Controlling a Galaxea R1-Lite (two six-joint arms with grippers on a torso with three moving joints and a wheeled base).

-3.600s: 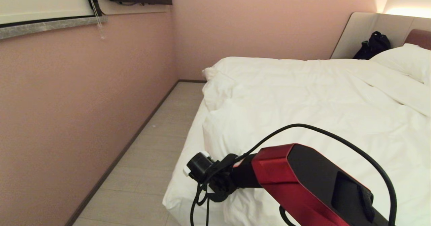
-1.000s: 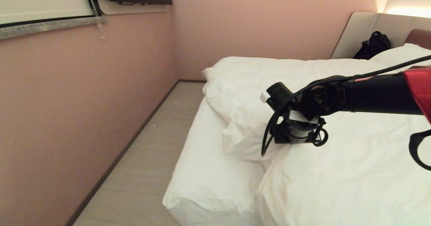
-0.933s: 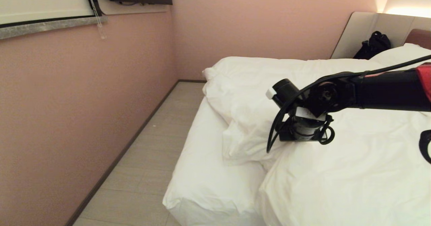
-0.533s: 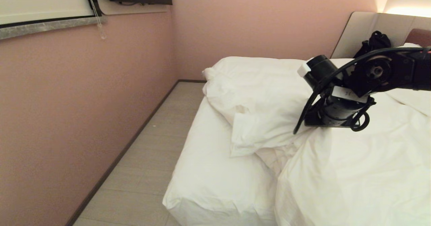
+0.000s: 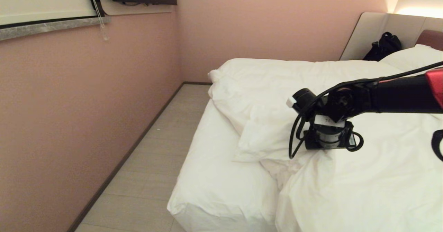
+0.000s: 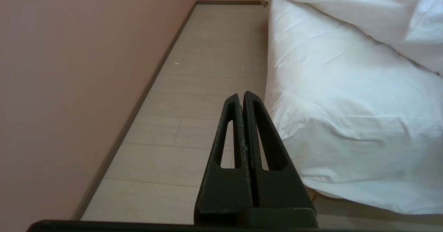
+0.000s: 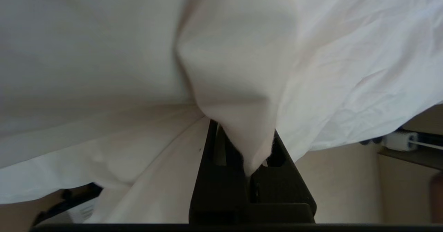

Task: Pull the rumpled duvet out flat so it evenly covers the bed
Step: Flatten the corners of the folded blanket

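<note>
- Our right claw (image 7: pixel 250 156) was pinched on a fold of the duvet (image 5: pixel 346 86), its fingers (image 7: pixel 211 176) pressed onto the white cloth that bunched up between them.
- In the head view our right arm (image 5: pixel 398 95) reached across the bed (image 5: pixel 214 190) from the right, with the wrist over the duvet's near rumpled part; the claw itself was hidden there under the wrist.
- The duvet lay heaped over most of the bed, folded back on itself near the foot, so the foot corner nearest us showed only the taut sheet (image 5: pixel 218 176).
- A loose flap of duvet (image 5: pixel 256 138) rested on that sheet, just beside the wrist.
- A pillow (image 5: pixel 412 57) lay at the head of the bed, with a black bag (image 5: pixel 382 47) beyond it against the beige panel (image 5: pixel 367 31).
- Our left claw (image 6: pixel 242 100) hung over the floor (image 6: pixel 207 69) beside the bed's foot corner, fingers pressed together and gripping nothing.
</note>
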